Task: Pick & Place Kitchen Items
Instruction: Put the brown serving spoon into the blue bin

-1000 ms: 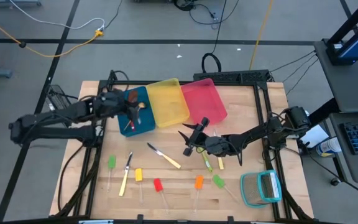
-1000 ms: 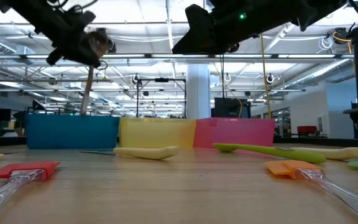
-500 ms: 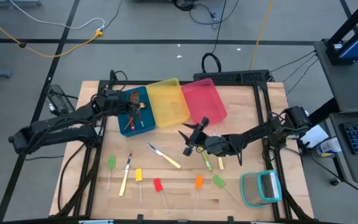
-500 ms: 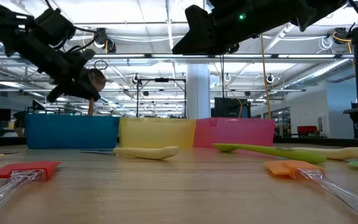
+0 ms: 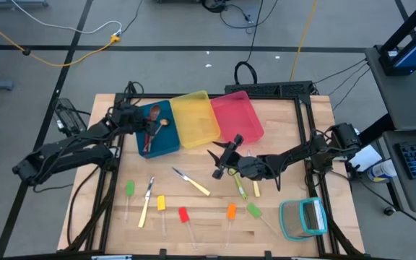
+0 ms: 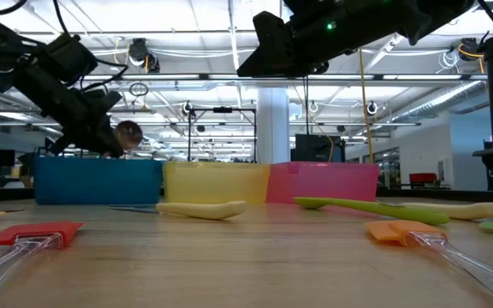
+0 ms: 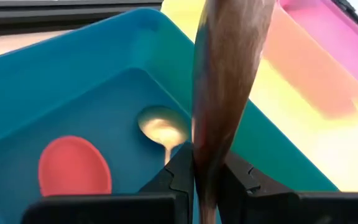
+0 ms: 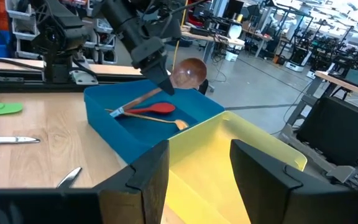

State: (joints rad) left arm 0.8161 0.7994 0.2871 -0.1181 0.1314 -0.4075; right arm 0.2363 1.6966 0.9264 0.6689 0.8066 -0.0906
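My left gripper (image 5: 144, 120) is over the blue bin (image 5: 166, 137) at the far left, shut on a brown spoon (image 7: 229, 74). The spoon's bowl (image 6: 128, 134) shows just above the bin's rim. A red spoon (image 7: 73, 165) and a tan spoon (image 7: 160, 127) lie in the bin. My right gripper (image 5: 219, 165) hangs open over the table's middle with nothing between its fingers. On the table lie a knife (image 5: 191, 182), a green spoon (image 5: 240, 186) and several sticks with coloured heads (image 5: 183, 214). My left gripper pinches the brown spoon's handle just below the bowl (image 7: 205, 155) between its two fingers. The fingers slant down from the table's left and lie across the spoon. The bowl is uppermost and the handle (image 8: 143, 101) slopes down into the bin; whether its end rests there I cannot tell.
A yellow bin (image 5: 196, 119) and a pink bin (image 5: 238, 115) stand in a row to the right of the blue one. A teal-framed square object (image 5: 303, 219) lies at the near right. A yellow-handled knife (image 5: 145, 204) lies near left.
My left gripper has sunk toward the blue bin with the brown spoon still held. The spoon's bowl has come down from well above the bin to just over its rim, and the handle has gone into the bin.
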